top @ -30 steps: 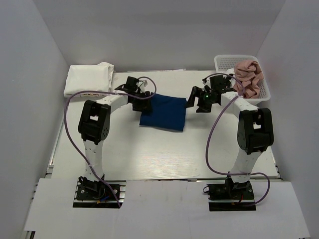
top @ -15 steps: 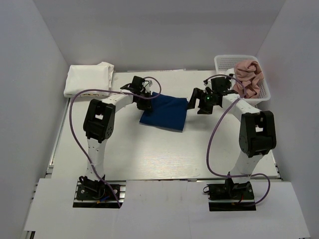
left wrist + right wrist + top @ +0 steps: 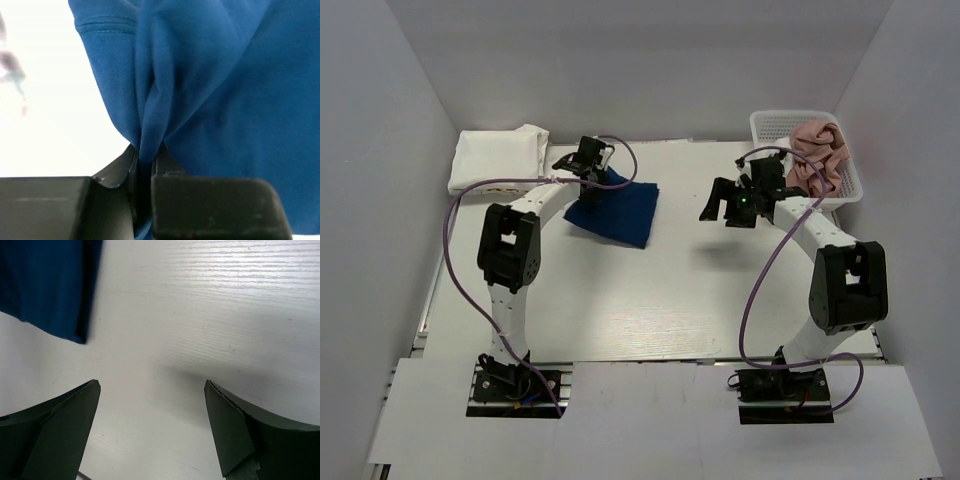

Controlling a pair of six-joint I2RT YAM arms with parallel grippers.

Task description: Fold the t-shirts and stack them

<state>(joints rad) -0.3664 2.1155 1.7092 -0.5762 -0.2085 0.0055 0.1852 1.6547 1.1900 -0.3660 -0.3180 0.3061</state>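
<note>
A folded navy blue t-shirt (image 3: 616, 208) lies on the white table, left of centre. My left gripper (image 3: 592, 172) is shut on its far left corner; in the left wrist view the blue cloth (image 3: 200, 90) is pinched between the jaws. A folded white t-shirt (image 3: 498, 156) lies at the far left corner. A dusty pink t-shirt (image 3: 820, 152) is crumpled in the white basket (image 3: 770, 122). My right gripper (image 3: 717, 204) is open and empty above bare table, right of the navy shirt, whose corner shows in the right wrist view (image 3: 47, 285).
The basket stands at the far right corner. White walls close in the table on the left, back and right. Purple cables loop off both arms.
My left gripper has dragged the navy t-shirt leftward, toward the white folded shirt. My right gripper was already open beside the shirt's right edge and stays apart from it, slightly raised.
</note>
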